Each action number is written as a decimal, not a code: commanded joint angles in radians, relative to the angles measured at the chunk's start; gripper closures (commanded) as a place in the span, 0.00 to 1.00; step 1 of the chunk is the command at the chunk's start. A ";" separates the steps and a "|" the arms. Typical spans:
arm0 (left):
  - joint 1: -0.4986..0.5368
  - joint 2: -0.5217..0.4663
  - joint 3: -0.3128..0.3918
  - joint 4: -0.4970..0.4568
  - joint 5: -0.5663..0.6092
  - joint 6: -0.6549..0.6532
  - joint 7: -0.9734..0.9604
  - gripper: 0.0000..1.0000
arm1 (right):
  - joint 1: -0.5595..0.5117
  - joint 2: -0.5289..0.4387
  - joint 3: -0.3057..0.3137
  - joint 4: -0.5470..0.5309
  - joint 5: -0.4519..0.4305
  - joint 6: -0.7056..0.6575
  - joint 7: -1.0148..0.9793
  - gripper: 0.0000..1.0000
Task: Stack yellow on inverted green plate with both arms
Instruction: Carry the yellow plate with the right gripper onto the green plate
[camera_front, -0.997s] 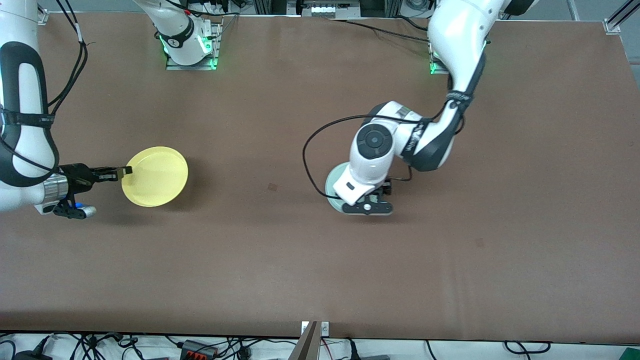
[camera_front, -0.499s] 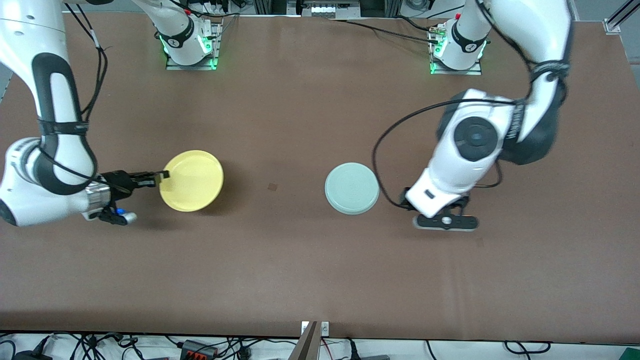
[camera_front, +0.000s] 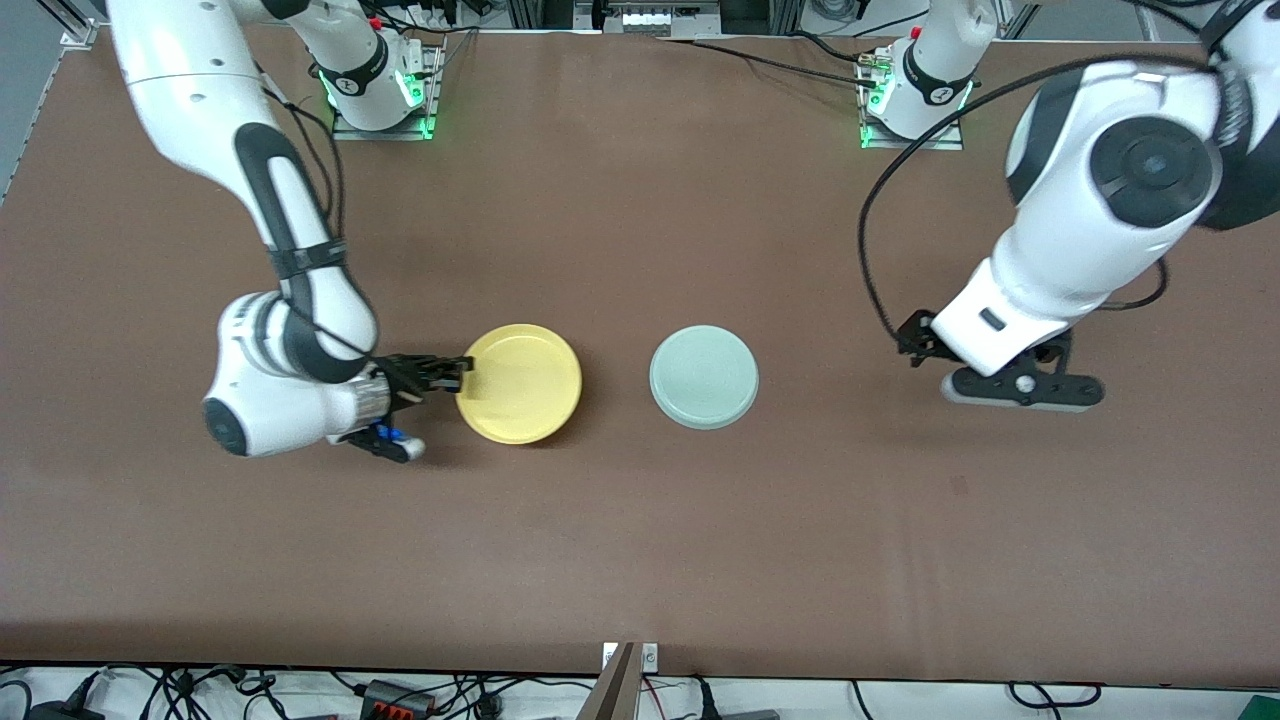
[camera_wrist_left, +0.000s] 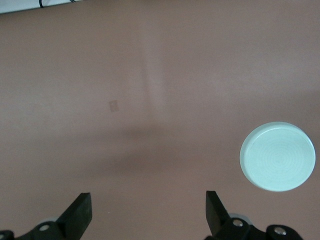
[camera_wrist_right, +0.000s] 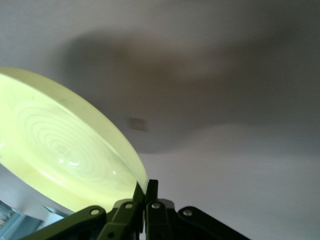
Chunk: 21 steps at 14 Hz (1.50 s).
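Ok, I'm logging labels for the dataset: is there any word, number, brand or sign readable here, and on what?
None can be read.
Round bright yellow plate, shut in the right gripper: no text.
Round pale mint-green plate: only moulded rings.
Black bands on the arms: marks too small to read.
Left gripper, open: unmarked.

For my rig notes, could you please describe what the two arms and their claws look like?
Both arms have glossy white shells with black joint sections and round black caps. Loose black cables run along each, strapped by black bands with white lettering. Their bases glow green. The left claw is black on a pale grey bar; its two fingers are dark and tapered. The right claw is slim and black, with a metallic wrist ring and blue light.
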 joint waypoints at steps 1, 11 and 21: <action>0.103 -0.085 -0.014 -0.051 -0.100 -0.054 0.141 0.00 | 0.082 0.010 -0.009 0.005 0.082 0.099 0.107 1.00; 0.137 -0.350 0.058 -0.396 -0.113 0.108 0.258 0.00 | 0.329 0.070 -0.008 0.005 0.156 0.373 0.288 1.00; 0.141 -0.323 0.029 -0.365 -0.049 0.067 0.280 0.00 | 0.431 0.136 -0.008 0.008 0.190 0.526 0.351 1.00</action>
